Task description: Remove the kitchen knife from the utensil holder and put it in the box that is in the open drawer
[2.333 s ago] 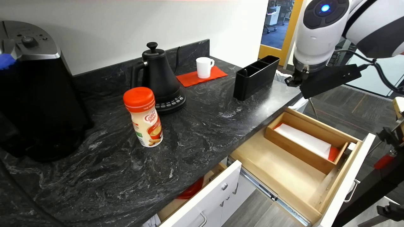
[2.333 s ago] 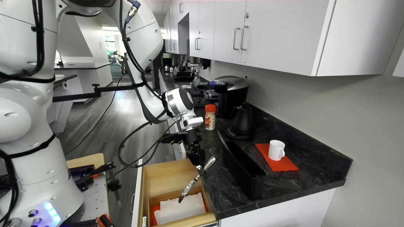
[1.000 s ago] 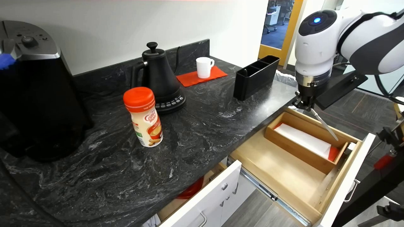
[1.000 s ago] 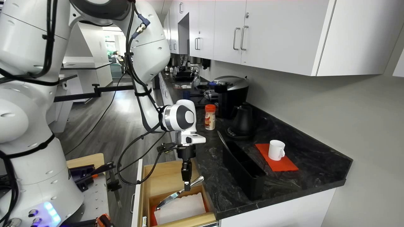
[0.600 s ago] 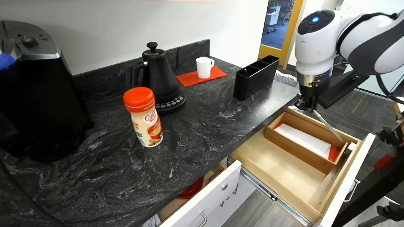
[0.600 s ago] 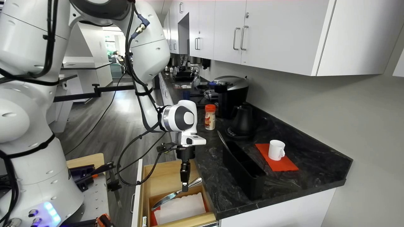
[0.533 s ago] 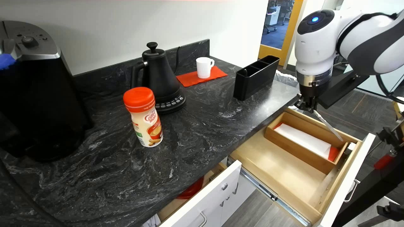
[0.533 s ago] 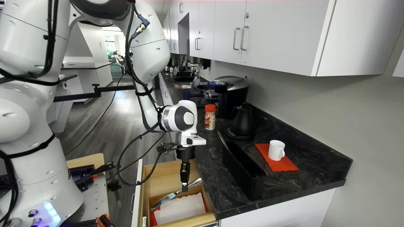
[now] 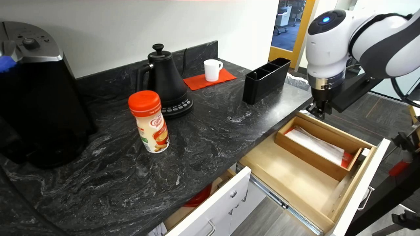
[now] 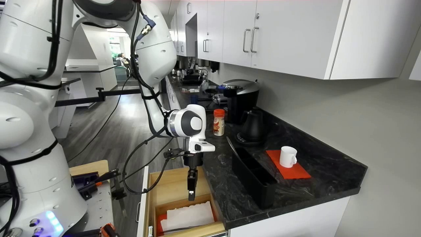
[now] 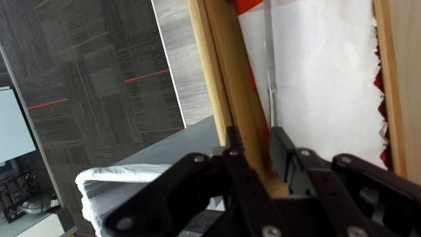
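Note:
The silver kitchen knife (image 11: 270,65) lies lengthwise in the box on the white paper, near one side wall; it is a blurred streak in an exterior view (image 9: 310,137) and a thin dark line in an exterior view (image 10: 177,229). The light-wood box (image 9: 308,156) (image 10: 179,201) sits inside the open drawer (image 9: 295,167) (image 10: 171,181). My gripper (image 9: 317,114) (image 10: 191,196) is over the box; in the wrist view its fingers (image 11: 255,131) are apart with nothing between them. The knife's near end is hidden behind one finger. The black utensil holder (image 9: 267,82) (image 10: 251,179) stands on the counter.
A silver utensil (image 10: 232,146) leans in the holder. A white mug (image 9: 212,70) on a red napkin (image 9: 197,82), a black kettle (image 9: 167,82) and a creamer bottle (image 9: 149,121) stand on the dark counter (image 9: 213,131). Another drawer (image 9: 213,203) is partly open. A bin (image 11: 125,174) stands by the drawer.
The gripper moved down over the box with the knife, then opened. The knife left the fingers and dropped into the box. The arm has hardly moved in the last half second.

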`<move>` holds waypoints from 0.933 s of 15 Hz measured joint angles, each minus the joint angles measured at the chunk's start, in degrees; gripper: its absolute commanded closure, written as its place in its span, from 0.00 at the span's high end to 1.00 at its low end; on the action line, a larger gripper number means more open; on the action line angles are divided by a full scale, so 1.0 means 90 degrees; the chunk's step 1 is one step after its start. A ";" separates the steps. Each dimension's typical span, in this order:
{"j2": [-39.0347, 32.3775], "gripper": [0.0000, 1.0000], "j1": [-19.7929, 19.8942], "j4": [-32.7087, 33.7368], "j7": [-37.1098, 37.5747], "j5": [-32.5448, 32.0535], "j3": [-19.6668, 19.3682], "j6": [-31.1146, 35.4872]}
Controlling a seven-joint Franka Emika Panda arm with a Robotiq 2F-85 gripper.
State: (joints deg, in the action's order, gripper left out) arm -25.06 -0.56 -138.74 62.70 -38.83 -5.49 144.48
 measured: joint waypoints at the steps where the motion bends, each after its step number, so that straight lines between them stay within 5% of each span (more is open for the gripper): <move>1: 0.0000 0.68 -0.0025 0.0000 -0.0026 0.0024 -0.0026 0.0000; 6: 0.0000 0.98 -0.0105 0.0000 -0.0097 0.0092 -0.0129 -0.0004; 7: 0.0000 0.82 -0.0129 0.0001 -0.0097 0.0092 -0.0162 -0.0016; 10: 0.0000 0.98 -0.0235 0.0008 -0.0096 0.0092 -0.0268 -0.0071; 14: 0.0000 0.98 -0.0263 0.0008 -0.0096 0.0092 -0.0281 -0.0084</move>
State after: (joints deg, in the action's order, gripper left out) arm -25.06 -2.92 -138.67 61.84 -38.00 -8.02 143.72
